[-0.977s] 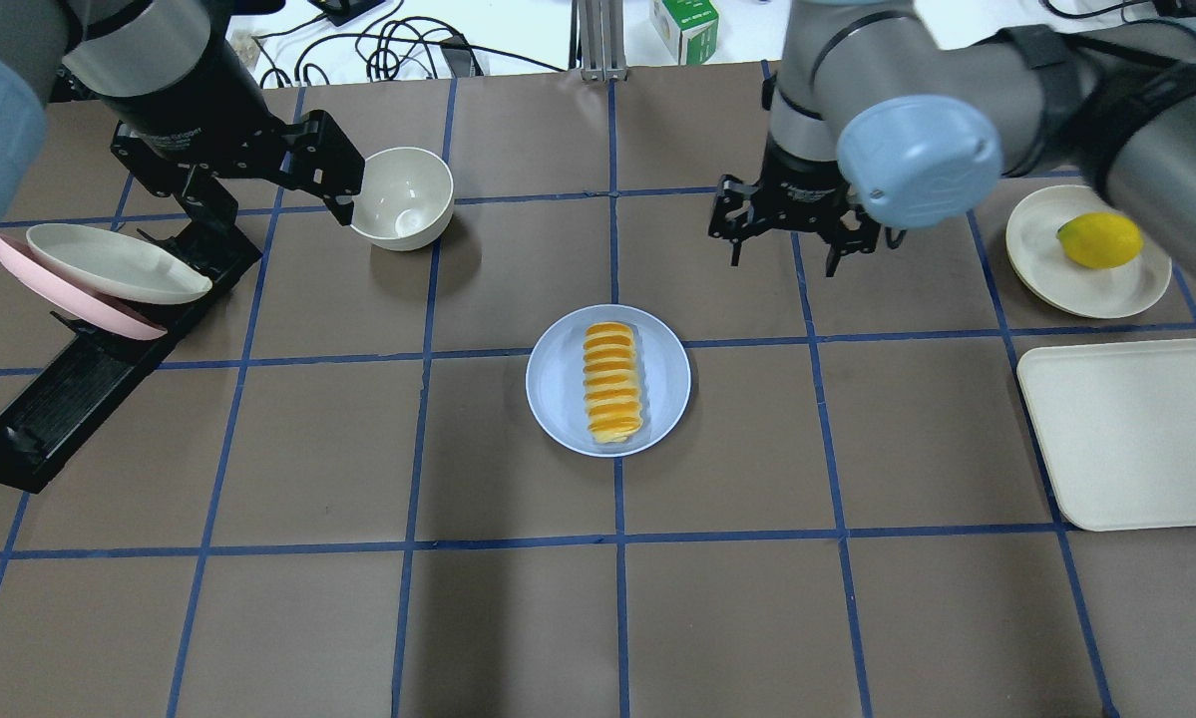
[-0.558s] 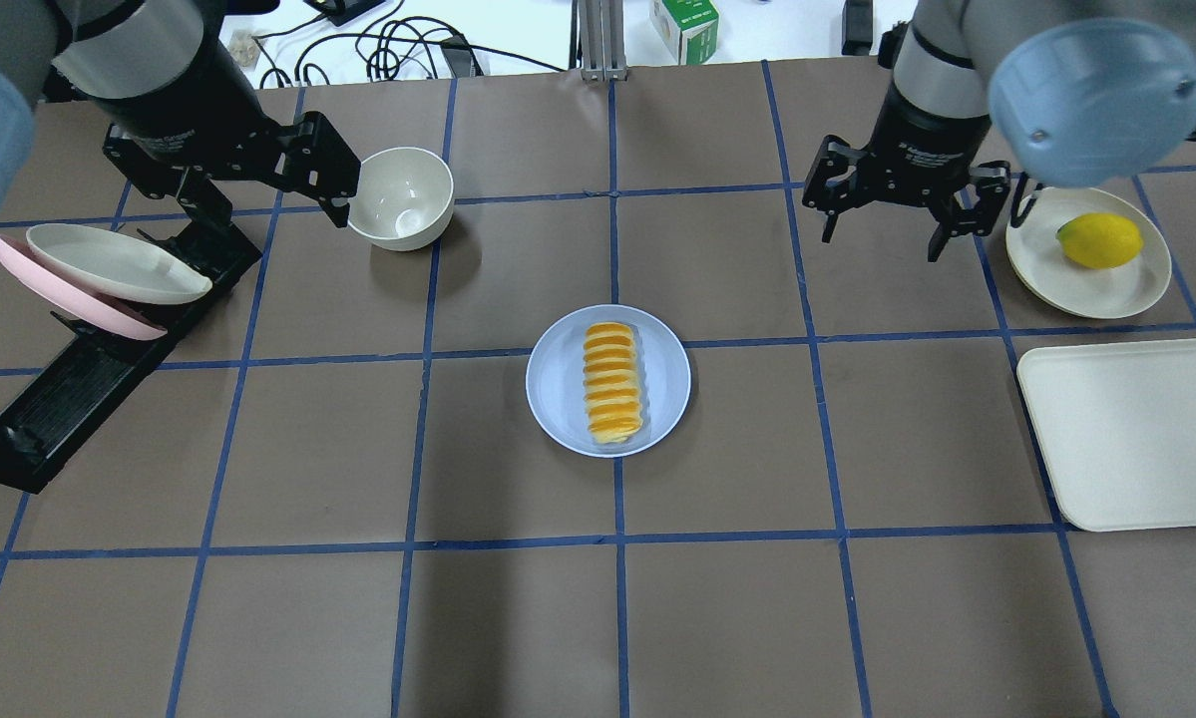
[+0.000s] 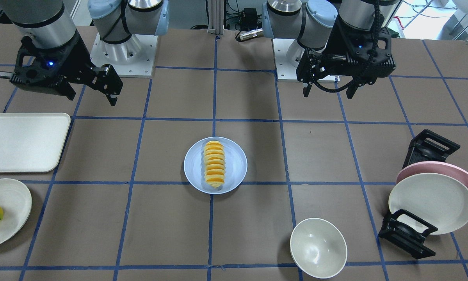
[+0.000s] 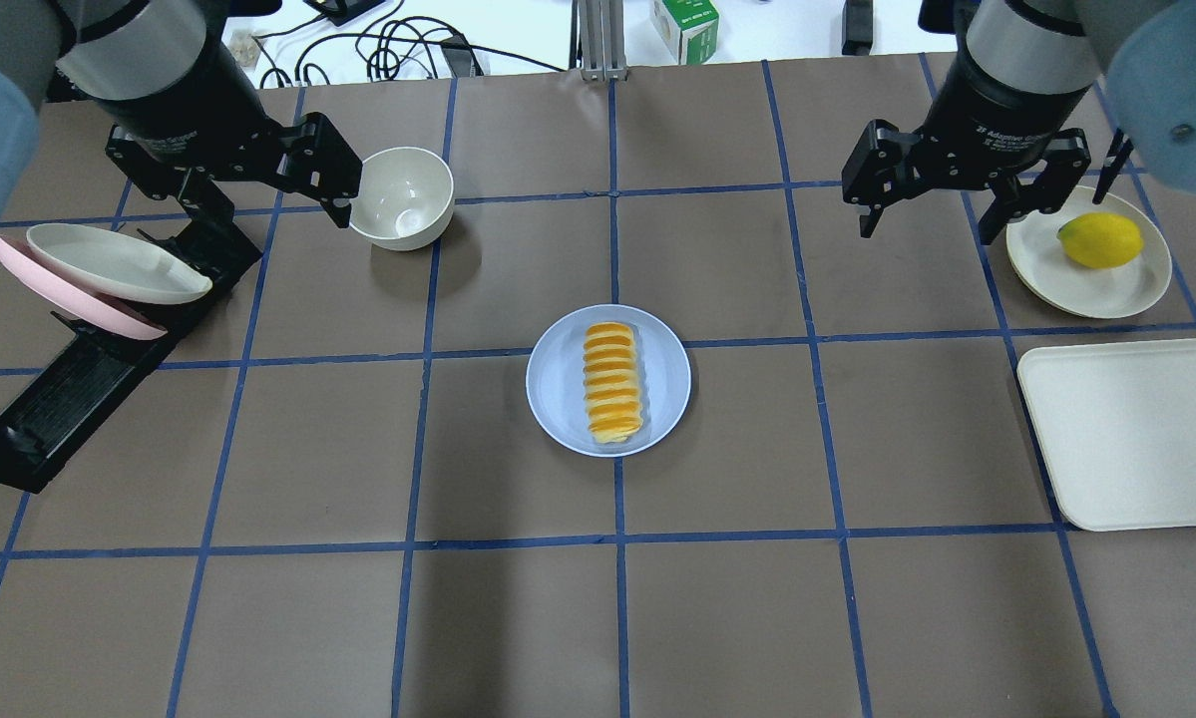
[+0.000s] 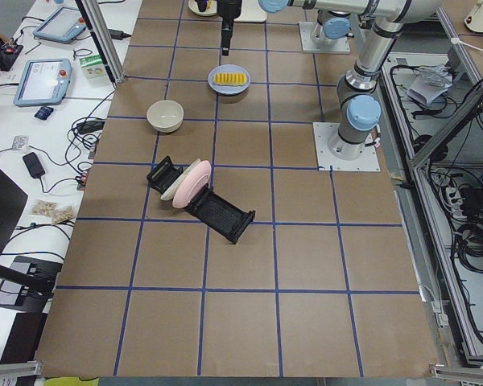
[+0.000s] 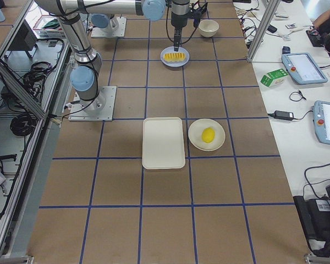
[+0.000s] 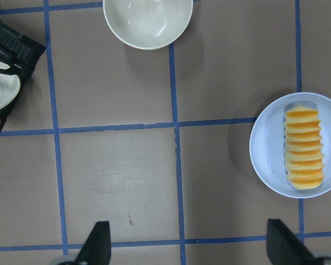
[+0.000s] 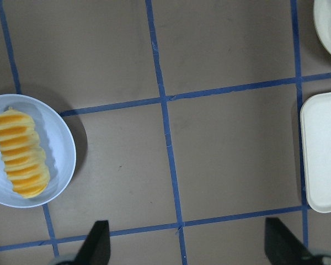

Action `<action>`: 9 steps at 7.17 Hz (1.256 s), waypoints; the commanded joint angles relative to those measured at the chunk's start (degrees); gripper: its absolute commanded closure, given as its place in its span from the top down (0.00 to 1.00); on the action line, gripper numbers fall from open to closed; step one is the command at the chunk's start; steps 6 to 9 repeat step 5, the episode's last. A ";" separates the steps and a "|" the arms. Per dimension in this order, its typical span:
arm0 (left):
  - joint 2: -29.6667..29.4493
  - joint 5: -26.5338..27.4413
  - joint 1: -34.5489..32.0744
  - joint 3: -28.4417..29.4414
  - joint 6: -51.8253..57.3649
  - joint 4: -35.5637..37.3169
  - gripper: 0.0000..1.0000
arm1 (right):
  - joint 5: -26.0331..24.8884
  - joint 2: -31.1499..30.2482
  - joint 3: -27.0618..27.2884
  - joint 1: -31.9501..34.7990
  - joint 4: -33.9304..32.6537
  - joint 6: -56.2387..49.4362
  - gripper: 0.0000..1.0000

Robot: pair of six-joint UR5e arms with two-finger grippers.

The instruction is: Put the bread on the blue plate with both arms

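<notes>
The bread (image 4: pixel 612 381) lies lengthwise on the blue plate (image 4: pixel 662 399) at the table's middle. Both also show in the front view as bread (image 3: pixel 214 164) on plate (image 3: pixel 237 166). In the left wrist view the bread (image 7: pixel 303 147) is at the right; in the right wrist view the bread (image 8: pixel 21 154) is at the left. My left gripper (image 4: pixel 270 204) is open and empty, hovering by the white bowl, far left of the plate. My right gripper (image 4: pixel 939 227) is open and empty, up and to the right of the plate, beside the lemon's plate.
A white bowl (image 4: pixel 403 194) stands at the back left. A black dish rack (image 4: pixel 79 389) holds a pink plate (image 4: pixel 69 299) and a cream plate (image 4: pixel 109 264). A lemon (image 4: pixel 1099 239) sits on a cream plate (image 4: pixel 1086 284). A white tray (image 4: pixel 1131 429) lies at the right edge.
My right gripper has moved to the right and a little back, from near the table's middle to beside the lemon's plate. The left gripper, the bread and the plate have stayed put.
</notes>
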 commanded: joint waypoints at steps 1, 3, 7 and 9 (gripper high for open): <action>-0.18 -0.01 -0.01 -0.02 -0.08 -0.07 1.00 | 0.09 -0.64 0.29 0.27 0.00 -0.58 1.00; -0.27 -0.01 -0.01 -0.02 0.01 -0.15 1.00 | 0.10 -0.65 0.29 0.27 0.00 -2.07 1.00; -0.54 -0.10 -0.36 -0.02 -0.16 0.11 1.00 | 0.01 -0.65 0.29 0.27 -0.17 -2.07 1.00; -0.54 -0.10 -0.36 -0.02 -0.16 0.11 1.00 | 0.01 -0.65 0.29 0.27 -0.17 -2.07 1.00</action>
